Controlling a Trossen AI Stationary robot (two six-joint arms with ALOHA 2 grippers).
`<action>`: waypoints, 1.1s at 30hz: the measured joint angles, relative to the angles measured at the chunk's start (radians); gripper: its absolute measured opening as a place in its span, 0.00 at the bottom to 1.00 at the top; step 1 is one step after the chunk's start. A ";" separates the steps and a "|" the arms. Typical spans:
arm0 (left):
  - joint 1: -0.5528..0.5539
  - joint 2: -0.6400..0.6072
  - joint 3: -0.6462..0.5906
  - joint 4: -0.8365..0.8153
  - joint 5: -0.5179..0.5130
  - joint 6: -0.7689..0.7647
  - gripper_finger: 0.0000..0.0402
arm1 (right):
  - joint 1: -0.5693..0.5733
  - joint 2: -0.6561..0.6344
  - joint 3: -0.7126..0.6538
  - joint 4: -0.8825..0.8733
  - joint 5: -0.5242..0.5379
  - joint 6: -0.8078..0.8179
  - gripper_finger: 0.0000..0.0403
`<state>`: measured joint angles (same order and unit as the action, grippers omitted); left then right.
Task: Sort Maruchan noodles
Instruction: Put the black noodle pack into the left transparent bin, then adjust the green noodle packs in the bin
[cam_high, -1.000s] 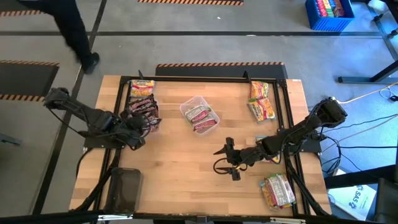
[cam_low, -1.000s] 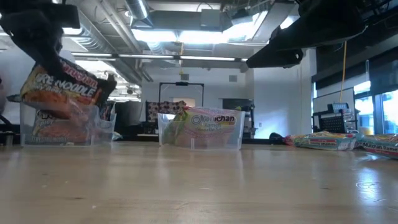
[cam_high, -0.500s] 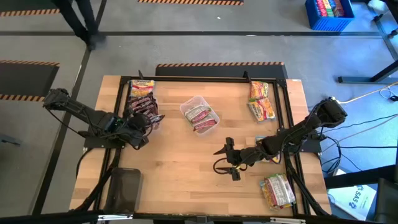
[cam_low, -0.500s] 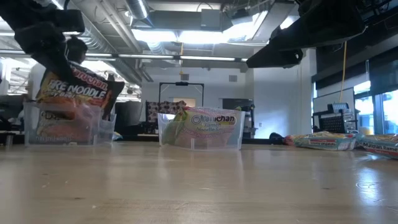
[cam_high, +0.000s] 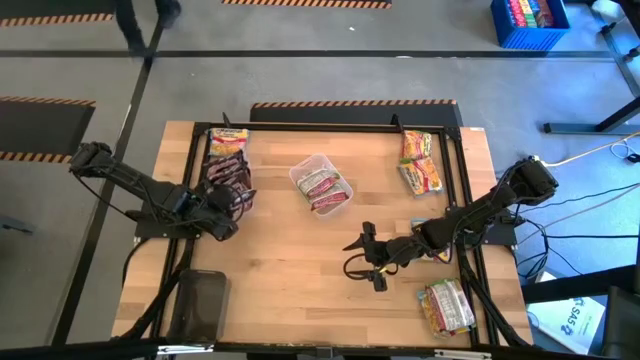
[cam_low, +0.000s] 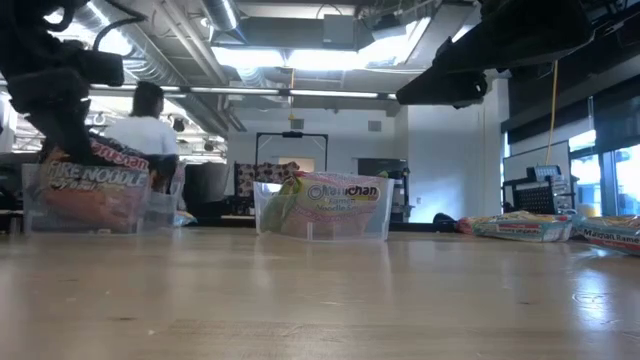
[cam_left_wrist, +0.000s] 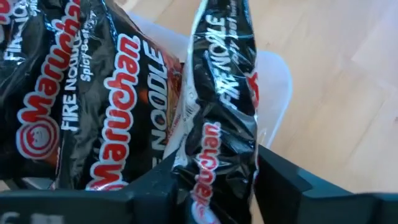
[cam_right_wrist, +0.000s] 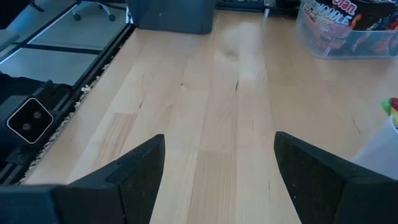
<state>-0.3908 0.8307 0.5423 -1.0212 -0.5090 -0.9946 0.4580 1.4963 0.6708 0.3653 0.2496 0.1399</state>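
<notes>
the wooden table (cam_high: 290, 270) has a black frame along its edges, and its middle and near part lie bare, giving open room. the left gripper (cam_high: 228, 203) sits at the left tray (cam_low: 90, 205), its fingers either side of a dark packet (cam_left_wrist: 221, 124) that stands on edge, long axis running away from the wrist; whether they press it cannot be told. more dark packets (cam_high: 228, 170) lie in that tray. the right gripper (cam_high: 366, 255) hovers over bare wood right of centre, fingers apart and holding nothing. a middle tray (cam_high: 320, 184) holds pale packets (cam_low: 325, 200). yellow packets (cam_high: 420, 160) lie at the far right edge, another pile (cam_high: 445, 305) at the near right corner.
</notes>
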 joint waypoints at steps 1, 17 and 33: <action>0.000 0.000 0.000 0.001 0.007 -0.006 0.38 | 0.000 0.000 0.000 0.000 0.000 0.002 0.71; 0.006 -0.009 0.224 -0.080 0.054 0.015 0.47 | 0.000 0.000 0.000 0.000 0.011 0.018 0.71; -0.015 0.110 0.130 0.739 0.037 0.375 0.47 | 0.000 0.000 0.002 -0.018 0.110 0.043 0.71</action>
<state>-0.4057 0.9411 0.6726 -0.2827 -0.4720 -0.6194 0.4580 1.4963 0.6732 0.3471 0.3596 0.1829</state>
